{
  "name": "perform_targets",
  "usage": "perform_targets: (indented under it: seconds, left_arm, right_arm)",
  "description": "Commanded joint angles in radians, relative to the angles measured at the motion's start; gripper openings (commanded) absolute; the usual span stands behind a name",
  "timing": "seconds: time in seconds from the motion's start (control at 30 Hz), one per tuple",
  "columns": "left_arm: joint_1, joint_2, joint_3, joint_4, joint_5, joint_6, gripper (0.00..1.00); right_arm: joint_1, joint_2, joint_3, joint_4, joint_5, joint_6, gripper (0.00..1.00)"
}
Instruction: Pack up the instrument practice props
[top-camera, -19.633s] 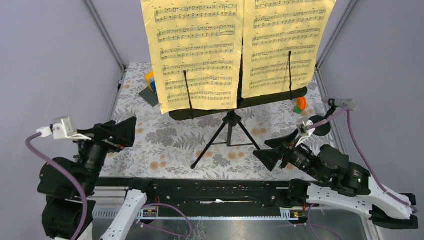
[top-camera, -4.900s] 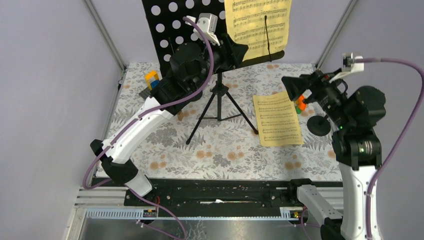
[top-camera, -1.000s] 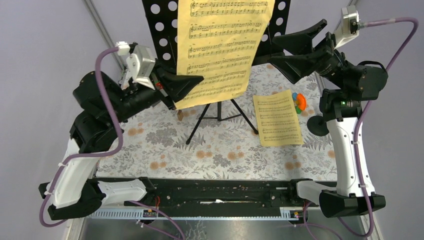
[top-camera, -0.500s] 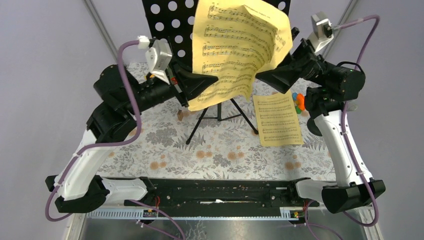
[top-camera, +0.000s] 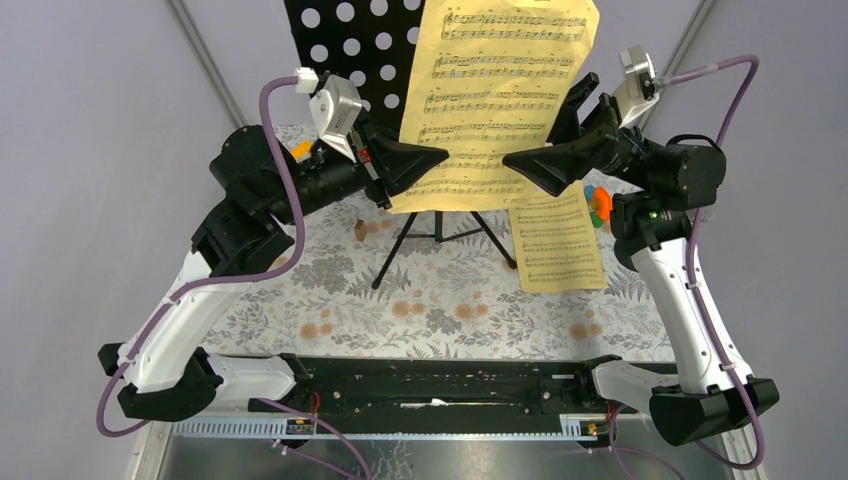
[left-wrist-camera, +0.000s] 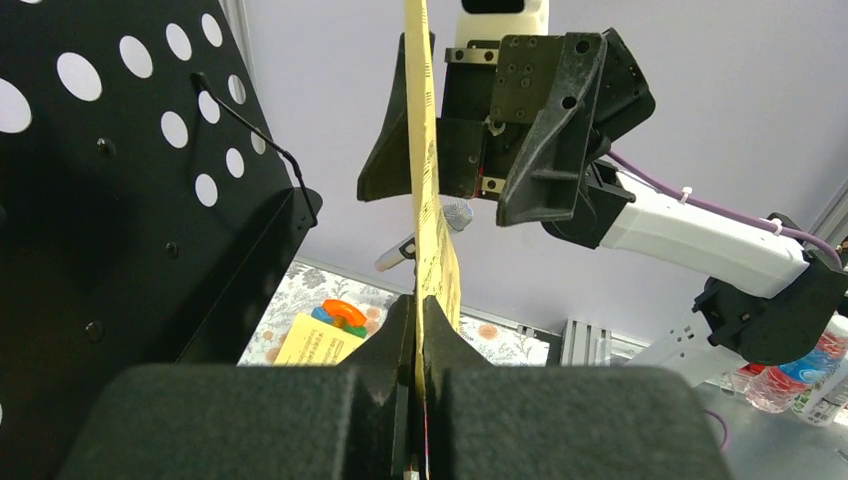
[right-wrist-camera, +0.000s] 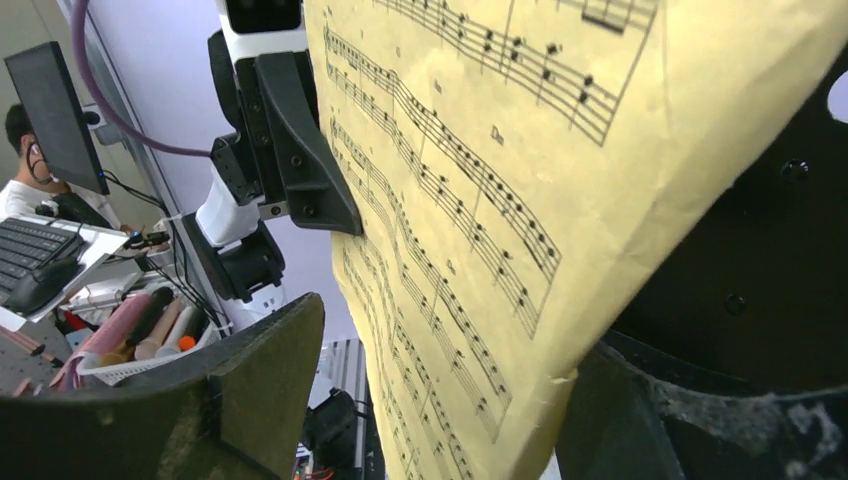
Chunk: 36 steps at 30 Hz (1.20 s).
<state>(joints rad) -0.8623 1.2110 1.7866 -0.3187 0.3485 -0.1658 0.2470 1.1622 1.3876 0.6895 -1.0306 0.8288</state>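
- Left hand (top-camera: 435, 158) pinched tight on lower left edge of held yellow sheet (top-camera: 500, 90); sheet is upright in the air, in front of black perforated rack (top-camera: 345, 45).
- Right hand (right-wrist-camera: 455, 340) spread wide, one finger on each side of that sheet's lower right edge, not clamped.
- Second yellow sheet (top-camera: 555, 240) flat on desk (top-camera: 440, 300), right of tripod legs (top-camera: 435, 235), just beside small coloured toy (top-camera: 598, 203).

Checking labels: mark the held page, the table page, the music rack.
held page (top-camera: 500, 100): top view, middle.
table page (top-camera: 555, 245): top view, middle.
music rack (top-camera: 328, 30): top view, perforated panel.
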Motion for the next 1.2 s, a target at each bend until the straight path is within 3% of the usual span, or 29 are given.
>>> perform_targets:
  seconds: [0.0, 0.2, 0.47, 0.87, 1.07, 1.13, 1.17]
  left_arm:
    - [0.0, -0.029, -0.017, 0.055, -0.003, -0.006, 0.0]
    - [0.001, -0.035, -0.018, 0.042, -0.012, 0.006, 0.0]
    - [0.001, -0.052, -0.018, 0.02, -0.036, 0.027, 0.0]
    - [0.002, -0.082, -0.043, 0.0, -0.063, 0.033, 0.0]
    - [0.001, -0.095, -0.059, -0.006, -0.079, 0.036, 0.0]
    - [0.001, -0.1, -0.068, -0.005, -0.085, 0.037, 0.05]
    - [0.001, -0.104, -0.072, -0.006, -0.086, 0.037, 0.15]
  right_arm:
    - [0.006, -0.018, 0.014, 0.04, 0.05, -0.008, 0.76]
    - [0.006, -0.013, 0.008, 0.192, 0.091, 0.112, 0.65]
    - [0.005, -0.039, 0.001, 0.143, 0.119, 0.076, 0.43]
    - [0.006, -0.051, 0.003, 0.134, 0.132, 0.082, 0.27]
    - [0.006, -0.046, 0.021, 0.101, 0.132, 0.083, 0.05]
    - [0.006, -0.049, 0.023, 0.083, 0.126, 0.079, 0.01]
    - [0.005, -0.051, 0.022, 0.075, 0.126, 0.074, 0.0]
